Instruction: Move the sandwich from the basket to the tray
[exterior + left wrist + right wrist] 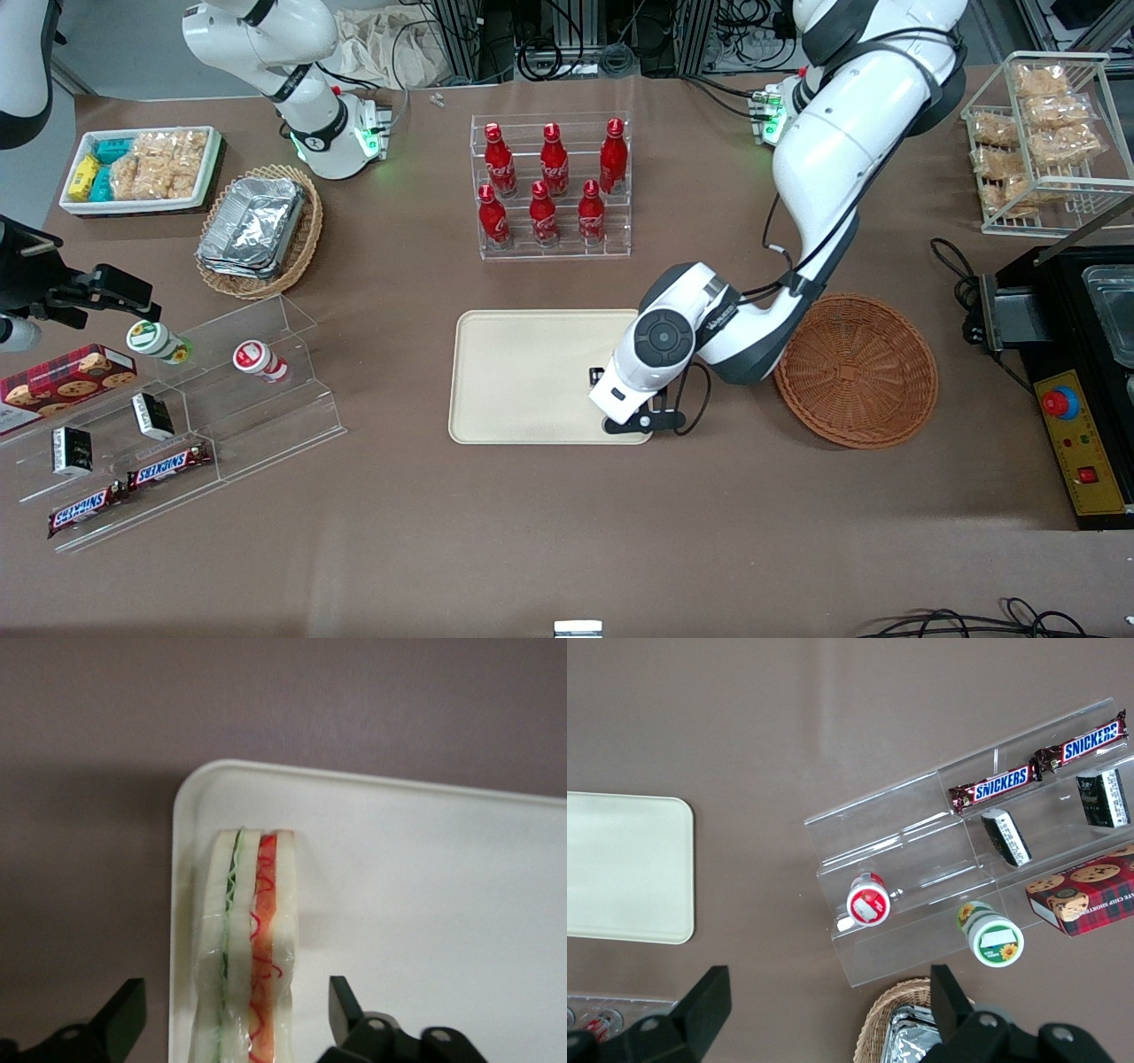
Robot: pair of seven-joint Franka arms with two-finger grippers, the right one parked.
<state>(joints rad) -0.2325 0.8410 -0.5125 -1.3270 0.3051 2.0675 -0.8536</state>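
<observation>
Here, nearest the front camera: two Snickers bars point(168, 466) lying on the lowest step of a clear acrylic riser point(186, 416) toward the parked arm's end of the table, with a red cookie box point(62, 377) and two small lidded cups point(159, 341) on the steps above.

Next, mid-table: the cream tray point(523, 372), flat on the brown table point(567, 549). Over the tray corner that lies nearest the camera and toward the working arm's end, the gripper point(235, 1019), hanging low with the jaws spread wide and nothing clamped between them. In the wrist view, the sandwich point(248, 948) resting on the tray just inside that rounded corner, cut edge up (green stripe beside a red-orange one, under clear wrap), each fingertip point(124, 1010) standing apart from the bread on either side. In the front view, sandwich hidden under the wrist.

Just beside the tray, toward the working arm's end: the round reddish-brown basket point(858, 372), touching nothing, partly crossed by the arm's forearm.

Farther back: a clear rack of six red bottles point(554, 186), a tan wicker basket holding foil trays point(257, 230), a white bin of snack packets point(142, 168), and a white wire rack of bagged snacks point(1045, 142).
</observation>
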